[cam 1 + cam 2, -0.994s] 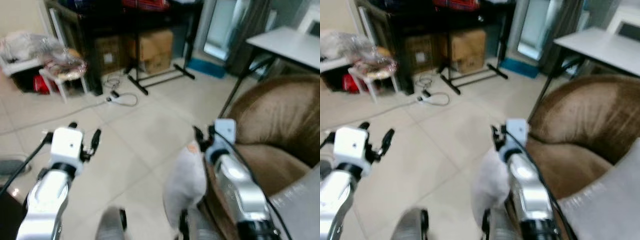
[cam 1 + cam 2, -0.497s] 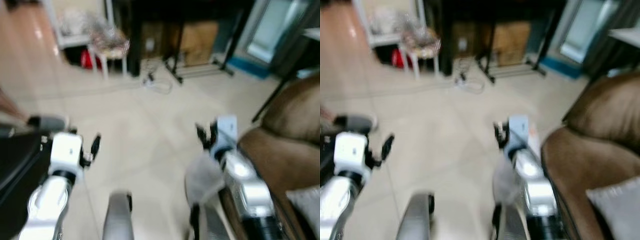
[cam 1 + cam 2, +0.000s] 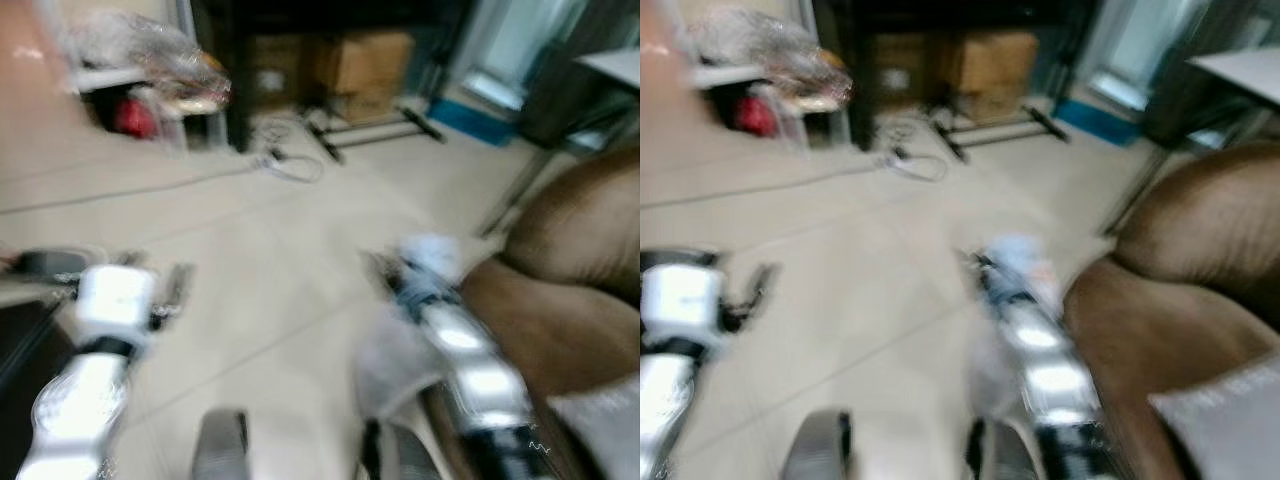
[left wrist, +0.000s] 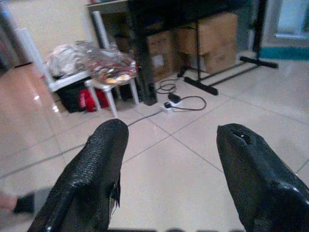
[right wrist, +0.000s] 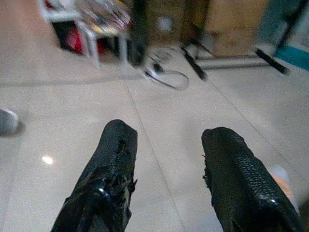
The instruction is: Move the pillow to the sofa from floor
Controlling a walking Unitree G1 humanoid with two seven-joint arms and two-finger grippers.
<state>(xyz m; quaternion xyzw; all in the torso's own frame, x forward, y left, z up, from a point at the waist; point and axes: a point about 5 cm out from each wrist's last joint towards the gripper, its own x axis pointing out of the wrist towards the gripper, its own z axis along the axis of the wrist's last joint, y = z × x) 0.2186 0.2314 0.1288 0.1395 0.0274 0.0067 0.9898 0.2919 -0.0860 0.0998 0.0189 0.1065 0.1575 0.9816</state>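
Pillow (image 3: 395, 355), blurred, apparently under right arm (image 3: 460, 350).

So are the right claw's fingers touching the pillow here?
Apart. In the right wrist view the right claw is open with bare floor tile between its fingers; the pillow sits lower, beside the arm.

I hold both my silver arms forward, bent at the elbows. My left gripper (image 4: 169, 169) has its two black fingers spread apart and holds nothing. My right gripper (image 5: 166, 174) is also spread wide and empty.
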